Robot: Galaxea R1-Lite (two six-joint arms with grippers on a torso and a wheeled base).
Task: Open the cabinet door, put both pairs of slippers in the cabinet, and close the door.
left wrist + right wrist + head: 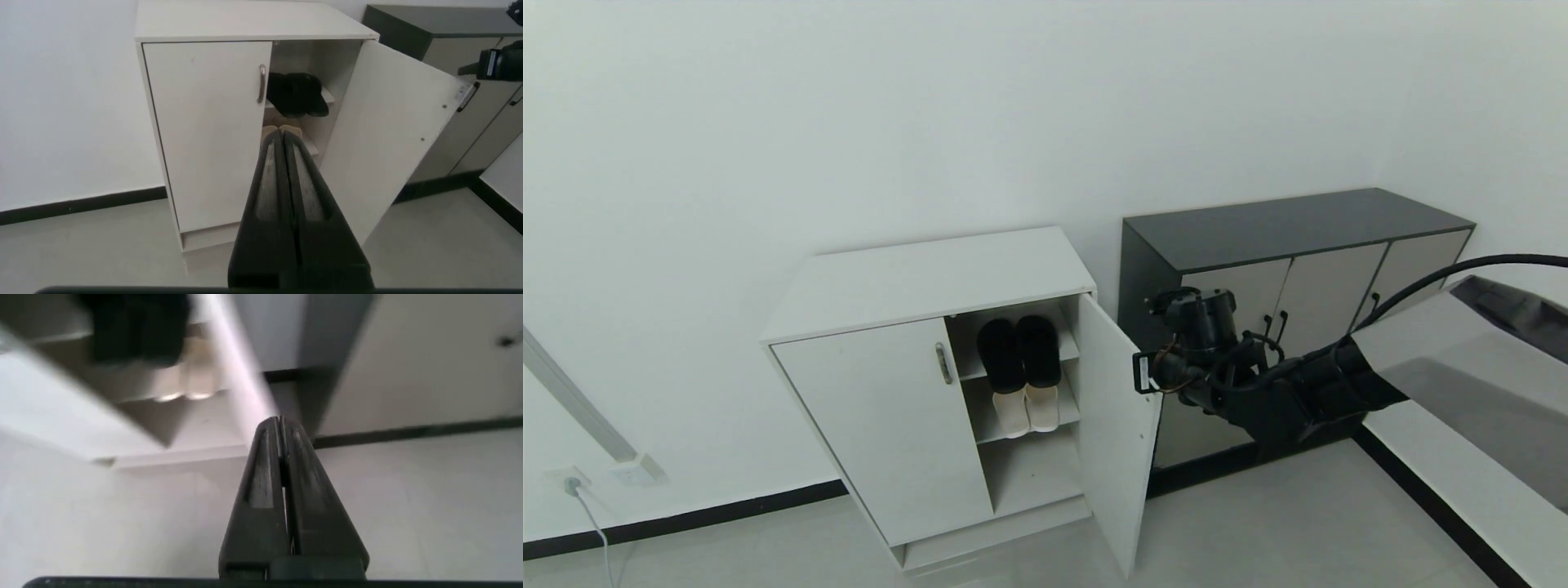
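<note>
Right arm (1282, 392) was matte black with bulky rounded joints, thin black cables (1262, 339) looped at its wrist, white label (1152, 382) near the tip, left gripper (283, 139) and right gripper (282, 423) were long black tapering wedges.

White cabinet (931, 278), dark cabinet (1290, 220) — two; black slippers (1018, 351), cream slippers (1027, 412) — two pairs.

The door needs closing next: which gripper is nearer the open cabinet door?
Right. The right gripper is beside the open door's free edge. The left gripper is farther back, out in front of the cabinet.
</note>
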